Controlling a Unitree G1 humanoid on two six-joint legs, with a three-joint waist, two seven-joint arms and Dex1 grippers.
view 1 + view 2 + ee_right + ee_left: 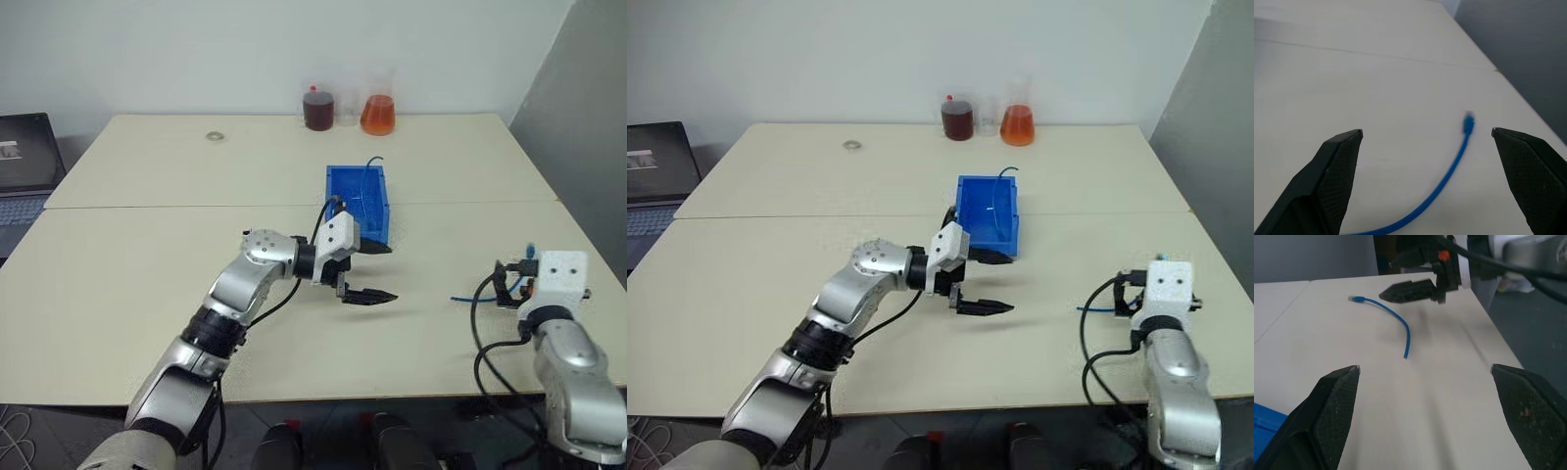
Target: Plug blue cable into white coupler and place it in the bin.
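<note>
The blue cable [470, 297] lies on the table at the right, a short curved cord [1393, 316] with a small light plug [1354, 298] on one end. My right gripper [502, 284] stands open just over it, the cord [1444, 186] running between its fingers. Pointing right toward that cable, my left gripper [392, 272] hangs open and empty just in front of the bin [343, 186]. The bin is a bright blue tray at the table's middle. A second thin blue cord [373, 163] with a dark tip pokes over its far wall. The white coupler is out of view.
Two flasks, one dark red [318, 110] and one orange [377, 115], stand at the table's far edge. A laptop [24, 166] sits at the far left and a small ring [215, 136] lies at the back left. The table's right edge [588, 245] runs close to my right gripper.
</note>
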